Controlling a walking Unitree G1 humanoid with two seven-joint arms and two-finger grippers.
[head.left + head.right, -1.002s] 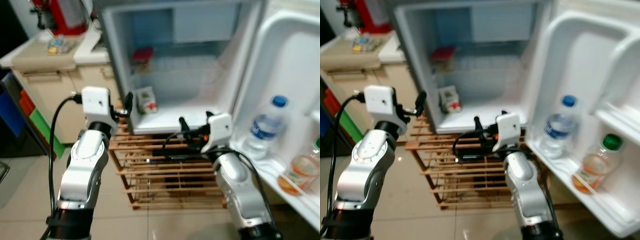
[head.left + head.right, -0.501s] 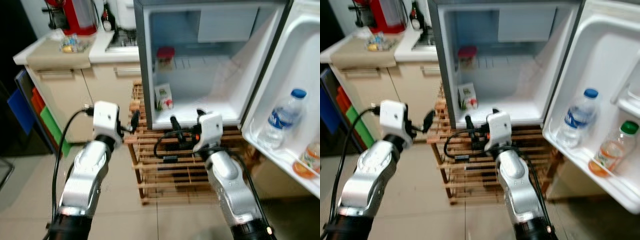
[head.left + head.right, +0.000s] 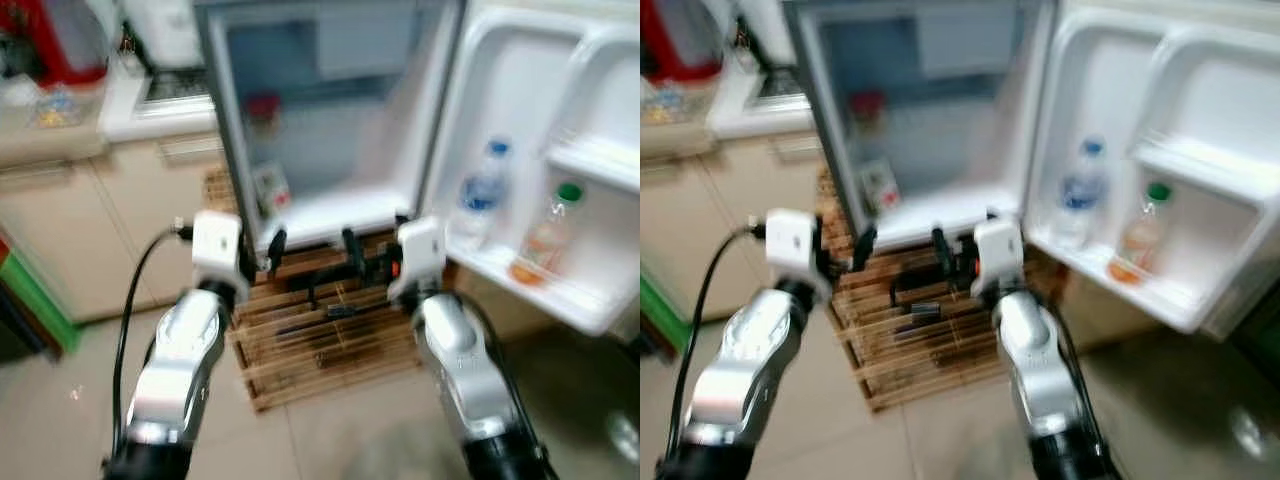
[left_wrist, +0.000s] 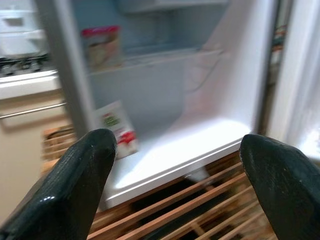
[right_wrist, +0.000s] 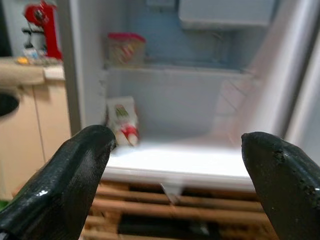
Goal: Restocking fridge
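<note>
Fridge [image 3: 330, 120] sits upper centre of the head views, door [image 3: 520, 150] swung wide to the right. Pics are blurred.

Inside, lower left of the cavity: a small carton [image 3: 270, 188], white w/ green and red print, standing on the fridge floor near the left wall. On the shelf above it, a red-lidded tub [image 3: 262, 108]. A pale box-like compartment [image 5: 227, 12] hangs at the cavity's top.

Door shelf, right side of frame: water bottle [image 3: 482, 190] w/ blue cap, upright; just beside it to the right an orange drink bottle [image 3: 545, 235] w/ green cap, tilted a bit. Both on the same lower door shelf.

Left gripper [image 3: 272, 250] hangs centre-left, in front of the fridge's lower left corner. Wrist view shows its fingers [image 4: 75, 180] spread wide w/ nothing between them. Right gripper [image 3: 352, 250] is centre frame, below the fridge's bottom lip, likewise splayed apart and empty; fingers [image 5: 75, 175] frame the carton and tub in its wrist view. Neither touches the fridge.

Under the fridge: wooden slatted rack [image 3: 320, 340], directly behind both grippers. Cables [image 3: 330, 310] run from the right wrist across the rack.

Left of the fridge: beige counter cabinet [image 3: 90, 230]; stove top [image 3: 175, 85] beside the fridge; red appliance [image 3: 55, 40] upper left corner. Tiled floor [image 3: 330, 440] below.
</note>
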